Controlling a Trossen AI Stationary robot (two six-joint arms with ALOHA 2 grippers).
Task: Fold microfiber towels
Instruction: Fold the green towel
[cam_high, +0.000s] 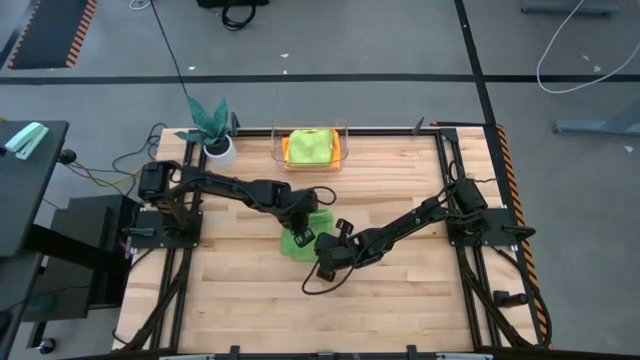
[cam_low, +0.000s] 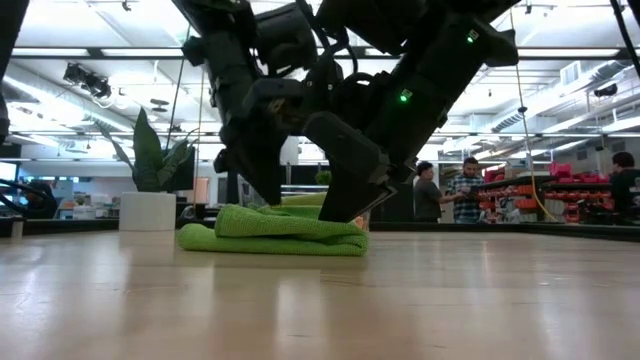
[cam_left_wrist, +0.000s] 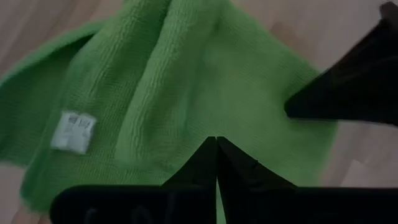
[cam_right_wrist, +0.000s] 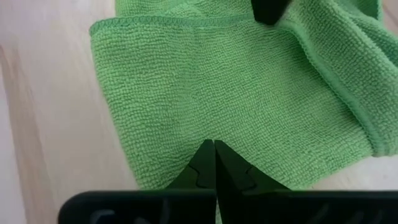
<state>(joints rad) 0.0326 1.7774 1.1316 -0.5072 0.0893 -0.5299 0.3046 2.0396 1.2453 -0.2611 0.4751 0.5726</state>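
Plush mid-green towel (cam_high: 300, 238) lies partly folded near the middle of the pale wooden bench (cam_high: 400, 300), its looped pile ribbed and its edges stitched. A small white tag (cam_left_wrist: 73, 131) shows on one layer. From bench height it reads as a low, rounded stack of soft folds. The left pincer (cam_high: 303, 210) sits over the towel's far side, tips pressed together on the cloth. The right pincer (cam_high: 322, 250) sits at its near edge, tips likewise closed against the fabric. A clear rectangular bin (cam_high: 340, 145) at the bench's back edge holds folded lime green towel (cam_high: 310, 146) over orange. A teal-leaved plant (cam_high: 210, 120) stands in a white pot beside it.
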